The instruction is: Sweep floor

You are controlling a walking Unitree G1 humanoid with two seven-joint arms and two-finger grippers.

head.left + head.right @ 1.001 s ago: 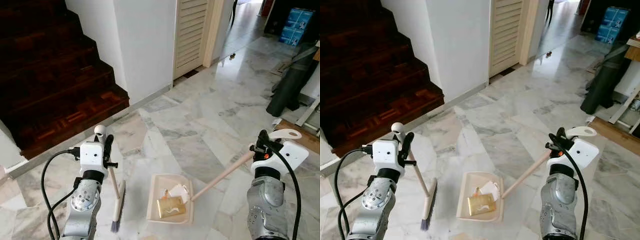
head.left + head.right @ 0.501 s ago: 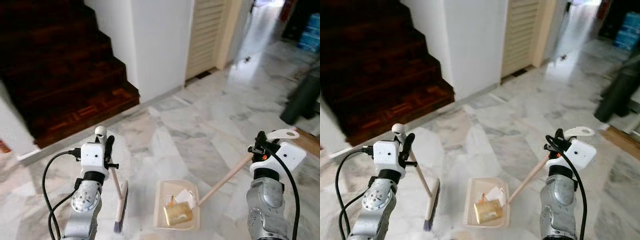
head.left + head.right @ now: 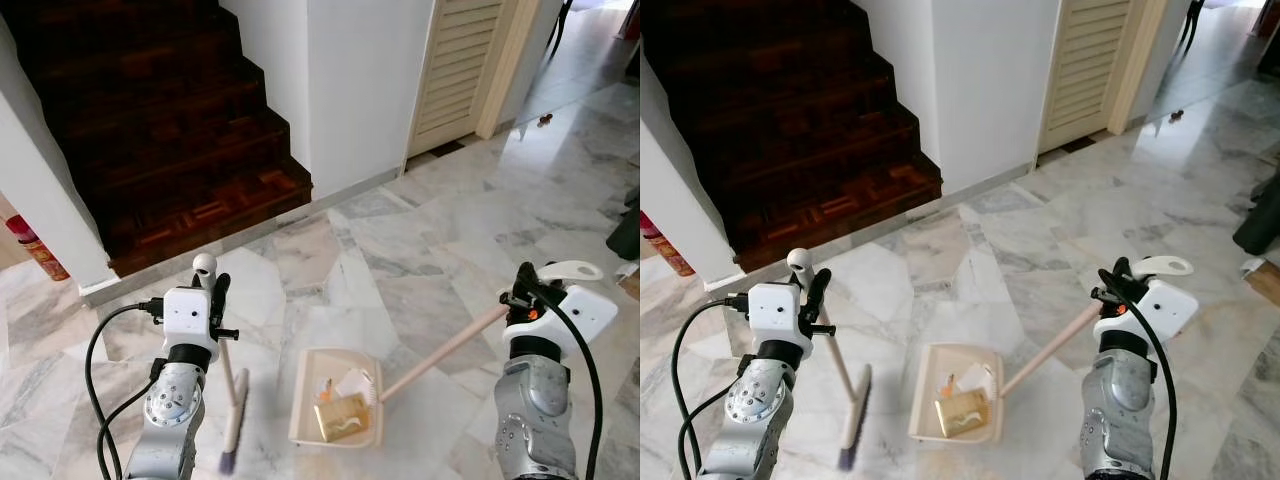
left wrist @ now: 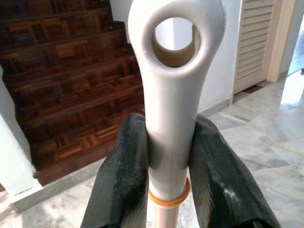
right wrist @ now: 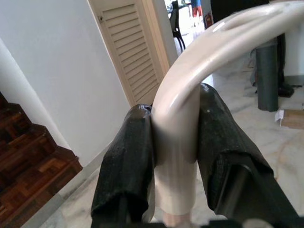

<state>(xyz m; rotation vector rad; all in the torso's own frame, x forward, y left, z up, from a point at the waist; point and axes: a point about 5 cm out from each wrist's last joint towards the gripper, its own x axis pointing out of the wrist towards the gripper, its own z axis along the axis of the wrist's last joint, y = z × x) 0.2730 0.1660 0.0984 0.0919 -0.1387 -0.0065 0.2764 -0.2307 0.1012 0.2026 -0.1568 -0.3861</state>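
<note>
Gripping the broom point(image 3: 234, 415) handle, the left gripper point(image 4: 166, 156) had jaws clamped tight; brush head rested on the marble floor point(image 3: 420, 240). Right gripper point(image 5: 173, 142) jaws clamped the dustpan point(image 3: 305, 395) handle; pan lay beside the broom, holding litter.

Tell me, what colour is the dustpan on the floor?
Cream. The dustpan shows best in the left eye view.

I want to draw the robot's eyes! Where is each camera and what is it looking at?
Left eye: on the head, facing down at both arms, broom and dustpan.
Right eye: beside it, same scene.
Left wrist: looks along the left gripper, shut on the broom handle.
Right wrist: looks along the right gripper, shut on the dustpan handle.
Shared: the wooden stairs.
</note>
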